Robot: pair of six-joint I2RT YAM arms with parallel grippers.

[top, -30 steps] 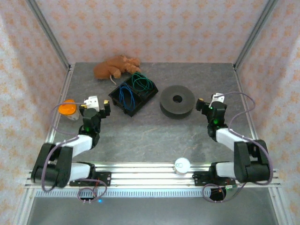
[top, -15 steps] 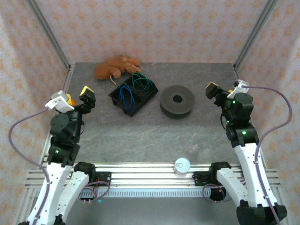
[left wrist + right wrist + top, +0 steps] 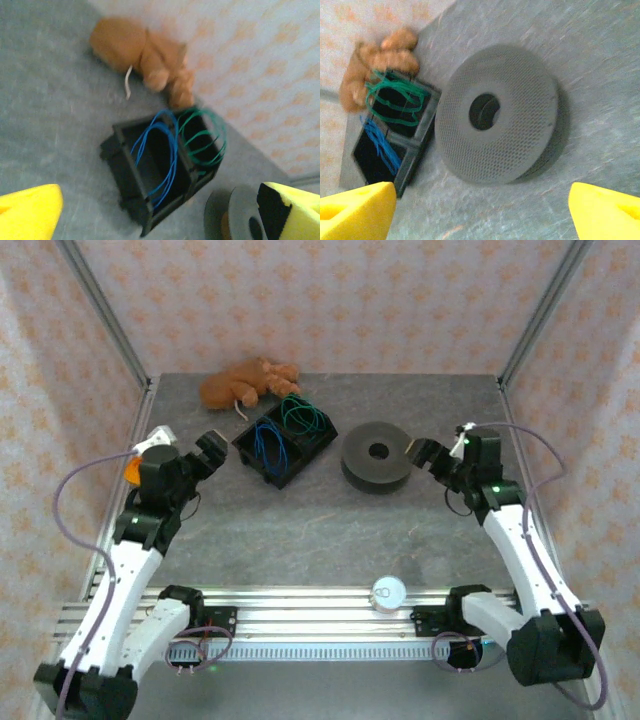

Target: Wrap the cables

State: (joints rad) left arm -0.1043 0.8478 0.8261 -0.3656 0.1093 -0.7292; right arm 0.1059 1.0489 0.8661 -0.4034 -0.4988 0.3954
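Note:
The blue cable (image 3: 270, 444) and the green cable (image 3: 303, 418) lie coiled in the two compartments of a black box (image 3: 318, 447) at the back centre. A grey spool (image 3: 378, 455) lies flat just right of the box. My left gripper (image 3: 195, 458) hovers left of the box, open and holding nothing. In the left wrist view the blue cable (image 3: 161, 155) and green cable (image 3: 206, 141) lie ahead of the left gripper (image 3: 160, 220). My right gripper (image 3: 440, 454) hovers open just right of the spool. The right wrist view has the spool (image 3: 520, 125) ahead of the right gripper (image 3: 480, 215).
A brown plush toy (image 3: 245, 383) lies behind the box by the back wall. An orange cup (image 3: 129, 469) stands at the left edge, partly behind my left arm. A white round can (image 3: 388, 592) sits on the front rail. Patterned walls enclose three sides.
Both arms lifted from their folded stance and swung inward: the left gripper toward the box, the right gripper toward the spool. The cables and spool have not moved.

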